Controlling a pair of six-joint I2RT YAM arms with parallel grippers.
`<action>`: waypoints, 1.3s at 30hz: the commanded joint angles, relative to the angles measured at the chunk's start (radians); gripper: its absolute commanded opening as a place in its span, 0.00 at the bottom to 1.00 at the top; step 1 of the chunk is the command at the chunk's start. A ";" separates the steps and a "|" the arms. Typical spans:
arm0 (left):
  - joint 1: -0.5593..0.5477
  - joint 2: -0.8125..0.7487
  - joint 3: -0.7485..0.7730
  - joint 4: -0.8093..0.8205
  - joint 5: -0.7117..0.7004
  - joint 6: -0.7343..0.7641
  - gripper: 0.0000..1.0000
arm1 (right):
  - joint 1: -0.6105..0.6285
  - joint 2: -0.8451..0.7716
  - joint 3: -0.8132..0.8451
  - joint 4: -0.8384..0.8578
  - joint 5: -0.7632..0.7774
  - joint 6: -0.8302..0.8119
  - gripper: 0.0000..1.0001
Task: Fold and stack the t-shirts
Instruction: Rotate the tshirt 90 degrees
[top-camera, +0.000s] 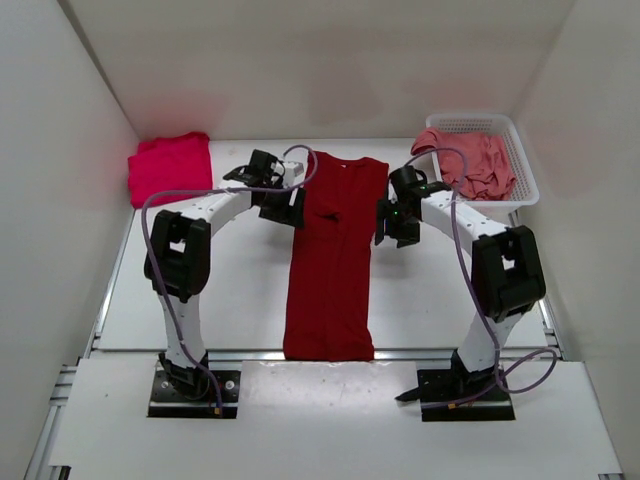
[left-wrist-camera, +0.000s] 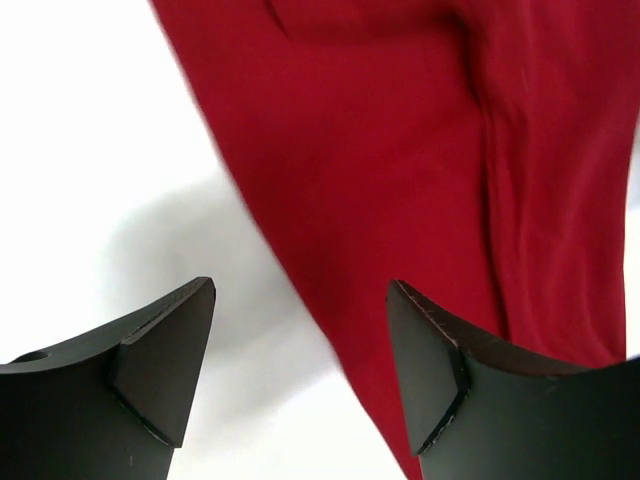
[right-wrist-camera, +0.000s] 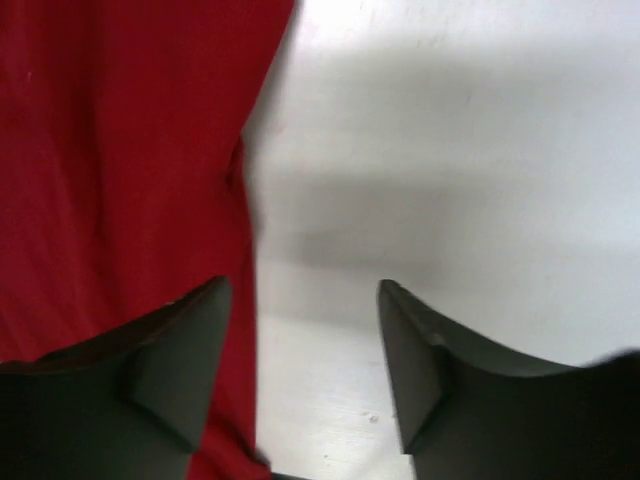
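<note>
2 open grippers flank a dark red t-shirt (top-camera: 332, 260) spread flat on a white table (top-camera: 230, 290).
Beyond the left gripper (left-wrist-camera: 301, 285), to its left, lies a folded bright pink t-shirt (top-camera: 170, 165). The left gripper is released and empty, 1 finger over the dark red shirt's edge. The right gripper (right-wrist-camera: 304, 284) is also released and empty at the opposite edge. Beyond it, a salmon pink t-shirt (top-camera: 470, 160) lies crumpled in a white basket (top-camera: 527, 172).
</note>
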 joint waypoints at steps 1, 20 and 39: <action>0.026 0.027 0.103 0.017 -0.001 -0.014 0.81 | -0.027 0.046 0.113 0.062 -0.029 -0.048 0.57; 0.075 0.113 0.166 0.007 0.111 -0.095 0.81 | -0.084 0.602 0.766 -0.188 -0.027 -0.091 0.49; 0.116 0.154 0.209 -0.006 0.113 -0.092 0.82 | -0.145 0.959 1.352 -0.357 0.003 -0.065 0.00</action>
